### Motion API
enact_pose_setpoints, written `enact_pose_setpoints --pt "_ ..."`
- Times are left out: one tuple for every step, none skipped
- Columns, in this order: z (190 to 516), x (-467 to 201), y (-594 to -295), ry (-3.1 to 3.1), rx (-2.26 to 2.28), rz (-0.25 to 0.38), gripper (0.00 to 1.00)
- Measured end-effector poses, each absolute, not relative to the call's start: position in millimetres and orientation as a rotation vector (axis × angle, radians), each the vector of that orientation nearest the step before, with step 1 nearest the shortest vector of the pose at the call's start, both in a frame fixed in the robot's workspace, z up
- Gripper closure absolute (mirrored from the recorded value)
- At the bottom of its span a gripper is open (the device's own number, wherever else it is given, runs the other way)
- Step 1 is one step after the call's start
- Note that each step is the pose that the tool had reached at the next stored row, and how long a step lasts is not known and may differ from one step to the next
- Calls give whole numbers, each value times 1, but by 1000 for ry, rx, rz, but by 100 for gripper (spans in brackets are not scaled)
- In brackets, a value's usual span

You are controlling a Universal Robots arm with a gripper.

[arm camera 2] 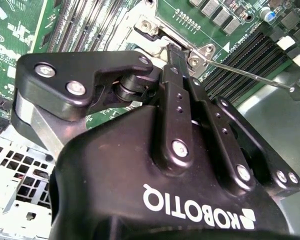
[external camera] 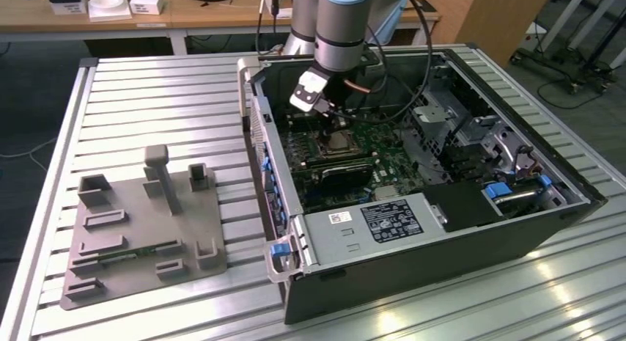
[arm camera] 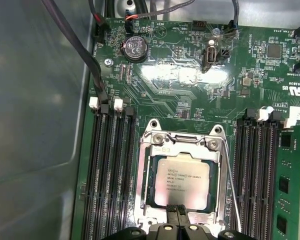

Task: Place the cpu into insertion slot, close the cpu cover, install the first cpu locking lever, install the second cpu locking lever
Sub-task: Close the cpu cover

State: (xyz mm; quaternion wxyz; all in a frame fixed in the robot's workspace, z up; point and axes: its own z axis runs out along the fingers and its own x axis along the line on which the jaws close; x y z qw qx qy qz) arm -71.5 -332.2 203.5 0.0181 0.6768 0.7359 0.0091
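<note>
The cpu [arm camera: 182, 181], a pale silver square, lies flat in the insertion slot [arm camera: 140, 190] on the green board; in the exterior view the cpu [external camera: 339, 141] sits inside the open computer case. The cpu cover [arm camera: 185, 149] lies down around its edges, hinge end on the far side. My gripper [arm camera: 177, 212] is shut, with its tips together at the cover's near edge, right over the socket [arm camera 2: 171, 50]. A thin wire locking lever [arm camera: 229, 170] runs along one side of the socket, and its hooked end sticks out past my fingers [arm camera 2: 250, 75]. I cannot tell whether it is latched.
Long black memory slots [arm camera: 110, 170] flank the socket on both sides. Dark cables [arm camera: 92, 65] run along the grey case wall [arm camera: 35, 110]. A power supply box [external camera: 391, 222] fills the case's near end. A grey fixture plate [external camera: 137, 224] sits on the slatted table.
</note>
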Motion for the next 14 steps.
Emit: enact_pose_setpoints --pt "203 -72 -332 2286 2102 28 90" --pt "203 -72 -332 2286 2102 28 90" --pt "203 -72 -332 2286 2102 28 90" --pt "203 -72 -332 2286 2102 28 90" --pt "203 -72 -332 2286 2102 28 90" --pt "202 -72 -332 2286 2102 29 90" --pt "202 -72 -332 2286 2102 29 90" --pt "202 -72 -332 2286 2102 28 90" --pt "202 -72 -332 2286 2102 28 90" --pt "202 -72 -332 2286 2102 28 90" --pt "202 -72 -332 2286 2102 28 90" --pt "202 -72 -332 2286 2102 28 90" --pt "202 -72 -332 2286 2102 28 90" --pt "202 -72 -332 2286 2102 28 90"
